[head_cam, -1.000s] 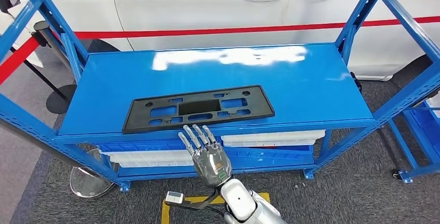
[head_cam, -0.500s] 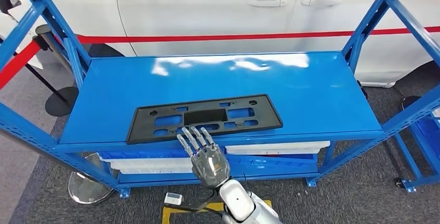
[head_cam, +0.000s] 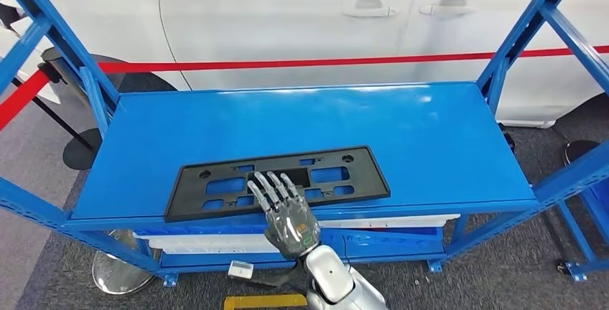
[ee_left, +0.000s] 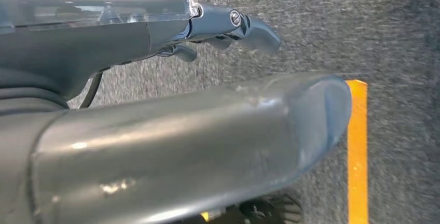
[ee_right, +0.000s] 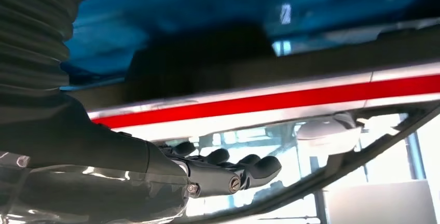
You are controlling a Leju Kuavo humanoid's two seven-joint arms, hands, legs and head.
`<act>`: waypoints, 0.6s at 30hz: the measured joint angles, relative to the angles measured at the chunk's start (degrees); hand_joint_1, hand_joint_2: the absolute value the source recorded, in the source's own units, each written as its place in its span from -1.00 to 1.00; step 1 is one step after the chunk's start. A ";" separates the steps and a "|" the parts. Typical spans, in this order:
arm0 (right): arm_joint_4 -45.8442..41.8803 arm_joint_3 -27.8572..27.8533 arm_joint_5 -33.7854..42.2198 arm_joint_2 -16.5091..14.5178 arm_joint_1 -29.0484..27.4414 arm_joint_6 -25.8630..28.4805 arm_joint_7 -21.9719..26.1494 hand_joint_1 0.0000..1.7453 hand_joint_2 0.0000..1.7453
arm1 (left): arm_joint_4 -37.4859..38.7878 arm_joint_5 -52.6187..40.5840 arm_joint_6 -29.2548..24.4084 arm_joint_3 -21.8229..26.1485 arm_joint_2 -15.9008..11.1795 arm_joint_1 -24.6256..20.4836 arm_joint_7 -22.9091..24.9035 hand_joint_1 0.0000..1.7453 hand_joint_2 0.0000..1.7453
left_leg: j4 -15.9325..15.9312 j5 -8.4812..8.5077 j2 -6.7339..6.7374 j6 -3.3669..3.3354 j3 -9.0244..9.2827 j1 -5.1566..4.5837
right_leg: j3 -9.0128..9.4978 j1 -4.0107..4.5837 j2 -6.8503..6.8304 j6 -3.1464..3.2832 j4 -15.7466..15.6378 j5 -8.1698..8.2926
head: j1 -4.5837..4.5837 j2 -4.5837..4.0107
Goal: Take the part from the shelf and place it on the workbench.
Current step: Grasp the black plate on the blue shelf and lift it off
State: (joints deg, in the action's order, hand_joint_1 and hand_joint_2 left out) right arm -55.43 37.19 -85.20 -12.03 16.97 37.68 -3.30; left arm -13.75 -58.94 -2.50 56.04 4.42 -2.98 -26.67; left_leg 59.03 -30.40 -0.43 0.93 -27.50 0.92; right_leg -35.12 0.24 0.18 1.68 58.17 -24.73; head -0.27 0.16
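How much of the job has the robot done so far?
Just the start. The right hand is at the shelf, its fingers spread over the near edge of the black plastic frame. The frame lies flat on the shelf, not gripped. Grabbing it, lifting it and carrying it to the workbench are all left.

The right hand (head_cam: 287, 213) is shiny silver metal with slim segmented fingers (head_cam: 267, 189) and a tiny green mark on its back. Behind it sits a glossy white-silver wrist shell (head_cam: 330, 281). The left hand (ee_left: 155, 130) has a thick grey thumb, darker fingers (ee_left: 249, 27), one visible screw.
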 joint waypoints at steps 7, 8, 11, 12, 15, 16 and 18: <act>-2.48 -0.45 2.41 -0.67 0.75 -1.81 0.74 -1.00 1.00 | 0.00 -1.23 -0.09 0.96 0.28 0.11 -0.46 -1.00 -1.00 | 13.24 -3.55 0.08 1.06 -9.51 0.22 | 1.85 -0.12 0.09 0.89 -0.60 -1.09 | 0.23 -0.01; -2.85 -0.51 2.42 -0.74 0.94 -2.25 0.72 -1.00 1.00 | 0.00 -1.43 -0.11 1.09 0.28 0.13 -0.49 -1.00 -1.00 | 9.73 -0.80 0.10 0.89 -8.56 0.23 | 2.23 -0.12 0.15 0.78 -0.57 -1.35 | 0.22 0.00; -3.62 -0.75 1.89 -0.93 1.67 -3.25 0.45 -1.00 1.00 | 0.00 -1.98 -0.19 1.32 0.34 0.00 -0.55 -1.00 -1.00 | 0.39 4.06 0.21 0.07 -5.90 -0.03 | 2.71 0.11 0.18 0.12 -0.20 -2.03 | 0.21 0.01; -3.77 -0.87 1.39 -0.95 1.81 -3.44 0.21 -1.00 1.00 | 0.00 -2.15 -0.22 1.34 0.37 -0.02 -0.57 -1.00 -1.00 | -0.31 4.09 0.22 -0.24 -5.80 -0.16 | 2.62 0.20 0.17 -0.16 -0.09 -2.14 | 0.20 0.01; -4.06 -1.16 -0.28 -0.96 2.17 -3.79 -0.57 -1.00 1.00 | 0.00 -2.58 -0.26 1.41 0.52 0.10 -0.61 -1.00 -1.00 | -0.73 4.88 0.22 -1.33 -5.74 0.01 | 2.33 0.25 0.12 -1.07 0.30 -2.60 | 0.19 -0.01; -4.13 -1.22 -0.54 -0.95 2.30 -3.89 -0.70 -1.00 1.00 | 0.00 -2.69 -0.26 1.42 0.60 0.09 -0.61 -1.00 -1.00 | -0.94 5.06 0.25 -1.61 -5.68 0.14 | 1.98 0.20 0.11 -1.41 1.09 -3.23 | 0.09 -0.01; -4.21 -1.32 -0.72 -0.93 2.43 -4.02 -0.81 -1.00 1.00 | 0.00 -2.81 -0.26 1.43 0.68 0.00 -0.61 -1.00 -1.00 | -1.15 5.22 0.30 -1.86 -5.61 0.23 | 1.32 0.07 0.09 -1.87 2.66 -4.43 | -0.11 -0.01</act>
State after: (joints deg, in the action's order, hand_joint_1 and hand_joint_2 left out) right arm -59.64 35.87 -85.91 -12.96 19.40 33.66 -4.11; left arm -13.75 -61.75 -2.75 57.46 5.09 -2.98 -27.28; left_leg 57.88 -25.19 -0.13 -0.93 -33.11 1.14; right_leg -33.80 0.31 0.28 -0.19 60.83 -29.16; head -0.38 0.15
